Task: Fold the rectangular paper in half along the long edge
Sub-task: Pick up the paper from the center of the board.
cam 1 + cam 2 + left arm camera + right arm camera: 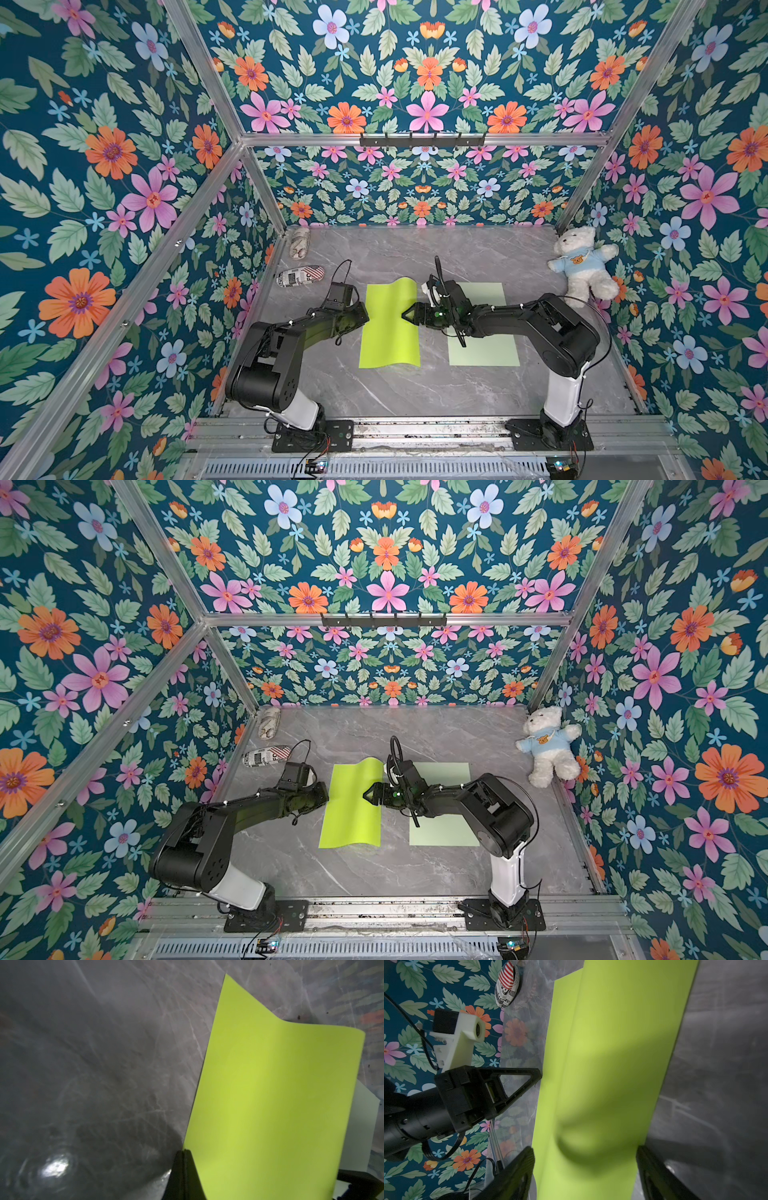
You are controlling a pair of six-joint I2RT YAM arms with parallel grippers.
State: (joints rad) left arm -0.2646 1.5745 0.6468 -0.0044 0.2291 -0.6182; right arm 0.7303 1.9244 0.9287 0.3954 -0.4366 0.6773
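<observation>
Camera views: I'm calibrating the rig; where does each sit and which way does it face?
Both top views: high in front, facing down toward the back wall; left arm, right arm, yellow-green paper.
Left wrist: on that arm, facing along shut fingers pinching the paper.
Right wrist: on that arm, facing past open fingers, across the paper, at the left gripper.
Shared: wrist views see the paper from opposite edges.

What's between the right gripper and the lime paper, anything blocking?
Nothing visible. The right gripper is open, with the raised long edge of the lime paper between its fingers. The pale green sheet lies under the arm, away from that edge.
</observation>
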